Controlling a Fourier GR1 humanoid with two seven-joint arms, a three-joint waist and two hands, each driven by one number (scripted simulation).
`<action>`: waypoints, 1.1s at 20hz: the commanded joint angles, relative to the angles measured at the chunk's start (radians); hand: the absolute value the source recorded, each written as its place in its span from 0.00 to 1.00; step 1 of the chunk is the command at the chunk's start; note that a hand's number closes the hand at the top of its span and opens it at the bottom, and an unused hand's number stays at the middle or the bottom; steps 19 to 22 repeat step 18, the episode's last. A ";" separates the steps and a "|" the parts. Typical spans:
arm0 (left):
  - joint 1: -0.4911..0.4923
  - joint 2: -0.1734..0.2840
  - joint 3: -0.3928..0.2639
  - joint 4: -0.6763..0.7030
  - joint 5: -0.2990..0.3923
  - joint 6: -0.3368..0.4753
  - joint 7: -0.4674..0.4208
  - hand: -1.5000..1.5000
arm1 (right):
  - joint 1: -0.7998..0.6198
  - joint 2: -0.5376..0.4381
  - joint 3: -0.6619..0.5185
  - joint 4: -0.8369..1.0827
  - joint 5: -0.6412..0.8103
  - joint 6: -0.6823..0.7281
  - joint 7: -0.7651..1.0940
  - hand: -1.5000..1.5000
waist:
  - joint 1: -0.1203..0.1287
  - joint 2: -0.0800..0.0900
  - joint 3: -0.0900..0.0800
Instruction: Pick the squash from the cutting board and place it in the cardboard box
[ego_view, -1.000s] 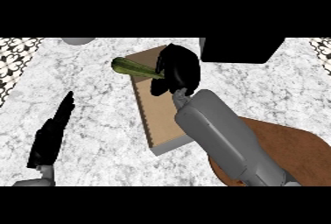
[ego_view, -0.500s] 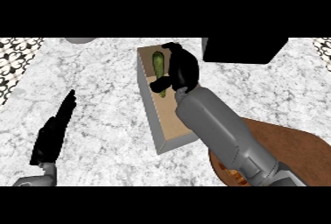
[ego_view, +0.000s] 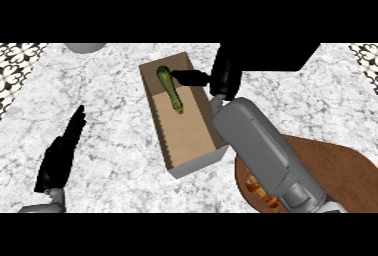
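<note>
The left hand (ego_view: 60, 152) shows at the lower left of the head view, above the marbled counter (ego_view: 111, 115). Its fingers are straight, point away from the robot, and hold nothing. A grey round object (ego_view: 86, 47) sits at the counter's far edge, cut off by the view. The cardboard box (ego_view: 193, 160) lies near the centre, open side up, with its long axis running away from the robot. The squash (ego_view: 170, 90) lies inside the box at its far end, tilted up with its far end against the box's far wall. The right hand (ego_view: 221, 75) is at the box's far right rim. Its thumb extends over the rim toward the squash; whether it touches the squash cannot be determined. The hand grasps nothing. The brown cutting board (ego_view: 336, 165) lies at the lower right, partly covered by the right forearm.
</note>
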 joint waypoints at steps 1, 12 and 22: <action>0.025 0.031 0.032 -0.065 0.037 -0.031 0.028 0.50 | 0.099 -0.034 -0.081 -0.141 -0.076 -0.046 -0.110 0.00 | -0.013 -0.007 0.001; 0.041 0.018 0.041 -0.005 0.011 -0.006 -0.028 0.50 | 0.552 -0.280 -0.219 -0.632 -0.205 0.040 -0.154 0.00 | -0.048 -0.011 0.000; 0.045 0.022 0.034 -0.029 0.005 -0.018 -0.014 0.50 | 0.793 -0.427 -0.337 -0.876 -0.349 0.240 -0.187 0.00 | -0.034 -0.009 0.000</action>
